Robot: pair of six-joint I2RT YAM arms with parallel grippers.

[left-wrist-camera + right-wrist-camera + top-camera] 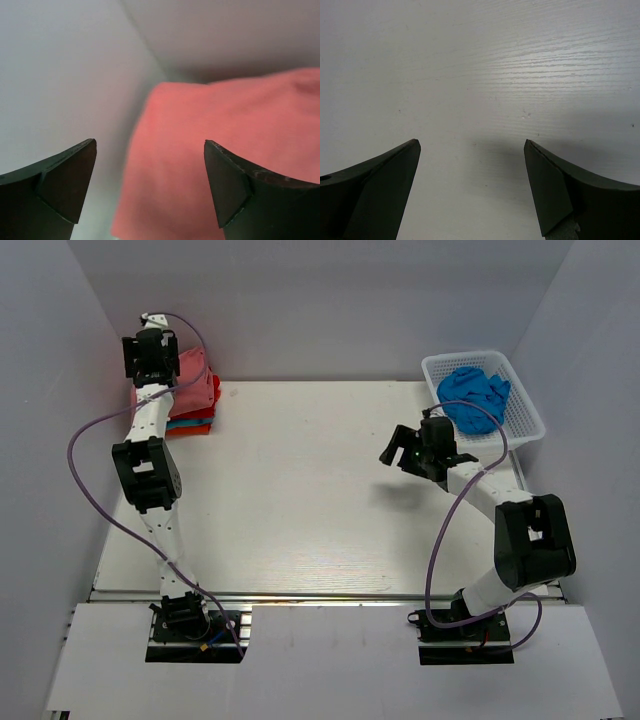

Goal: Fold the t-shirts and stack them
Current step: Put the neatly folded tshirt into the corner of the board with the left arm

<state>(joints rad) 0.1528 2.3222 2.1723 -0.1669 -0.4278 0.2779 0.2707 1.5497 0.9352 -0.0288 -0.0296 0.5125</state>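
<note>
From above we see the folded t-shirts [198,398] stacked in the far left corner, the left gripper [152,352] over them, and a blue t-shirt [475,400] in the white basket [527,415]. The left wrist view adds that its fingers [60,175] are wide apart, holding nothing, above the rose-red t-shirt [225,150]. The right wrist view shows the right gripper [472,150] wide open too, holding nothing, over the table [495,60].

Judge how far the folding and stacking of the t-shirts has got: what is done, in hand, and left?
Done: a folded stack sits at the far left corner of the table, a rose-red t-shirt on top. In hand: nothing; the left gripper is open over that stack and the right gripper open above bare tabletop. Left: the blue t-shirt, crumpled in the basket.
</note>
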